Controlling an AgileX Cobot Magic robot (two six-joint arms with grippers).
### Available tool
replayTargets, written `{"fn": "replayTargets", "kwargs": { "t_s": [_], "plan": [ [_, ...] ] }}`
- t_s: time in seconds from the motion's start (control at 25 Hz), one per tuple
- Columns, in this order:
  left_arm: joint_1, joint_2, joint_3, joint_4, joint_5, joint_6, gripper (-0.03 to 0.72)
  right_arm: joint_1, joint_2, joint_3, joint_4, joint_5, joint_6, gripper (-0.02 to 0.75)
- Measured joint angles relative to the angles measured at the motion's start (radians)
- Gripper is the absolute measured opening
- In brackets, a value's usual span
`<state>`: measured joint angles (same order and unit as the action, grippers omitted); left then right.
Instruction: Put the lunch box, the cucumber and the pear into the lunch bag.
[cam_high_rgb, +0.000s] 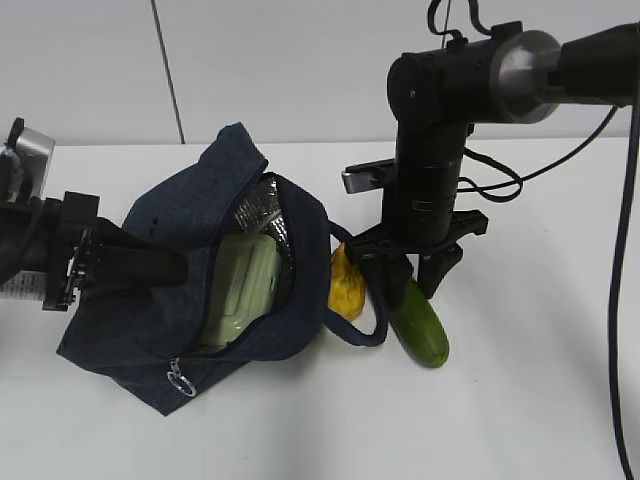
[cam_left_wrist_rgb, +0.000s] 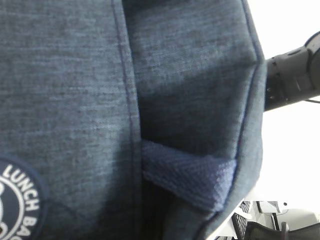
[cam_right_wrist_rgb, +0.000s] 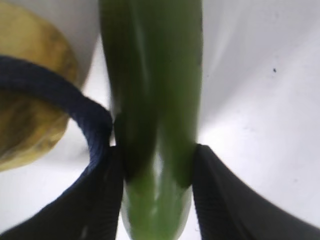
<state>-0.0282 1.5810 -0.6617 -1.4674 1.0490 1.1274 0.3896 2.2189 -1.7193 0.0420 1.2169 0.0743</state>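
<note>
We have the cucumber (cam_high_rgb: 418, 322) lying on the desk (cam_high_rgb: 520, 400) just right of the lunch bag (cam_high_rgb: 150, 300), and the right tool (cam_right_wrist_rgb: 159, 165) is down over it, its fingers (cam_right_wrist_rgb: 107, 190) closing on both flanks of the green body, to clamp it so it can be lifted. The bag's loop handle (cam_right_wrist_rgb: 75, 110) curls right against the left finger, which we judge could snag on the lift. The pear (cam_high_rgb: 348, 283) sits on the desk between bag and cucumber, touching the handle loop, waiting its turn. Inside the bag the lunch box (cam_high_rgb: 245, 285) is already lodged against the foil lining. The left tool (cam_high_rgb: 150, 265) is shut on the bag's fabric, pinning it down, so, we judge, the mouth stays open toward the right arm.
</note>
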Motion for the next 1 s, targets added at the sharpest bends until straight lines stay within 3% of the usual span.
{"fn": "replayTargets", "kwargs": {
  "t_s": [0.56, 0.64, 0.84, 1.0],
  "plan": [
    [0.0, 0.0, 0.0, 0.0, 0.013, -0.002, 0.001, -0.002, -0.031, -0.004, -0.013, 0.007, -0.017, 0.202],
    [0.0, 0.0, 0.0, 0.0, 0.015, -0.003, 0.001, -0.002, -0.029, -0.004, -0.014, 0.007, -0.025, 0.216],
    [0.0, 0.0, 0.0, 0.0, 0.018, -0.003, 0.001, -0.002, -0.016, -0.004, -0.014, 0.005, -0.034, 0.362],
    [0.0, 0.0, 0.0, 0.0, 0.019, -0.003, 0.001, -0.002, -0.012, -0.004, -0.014, 0.005, -0.035, 0.4]
  ]
}}
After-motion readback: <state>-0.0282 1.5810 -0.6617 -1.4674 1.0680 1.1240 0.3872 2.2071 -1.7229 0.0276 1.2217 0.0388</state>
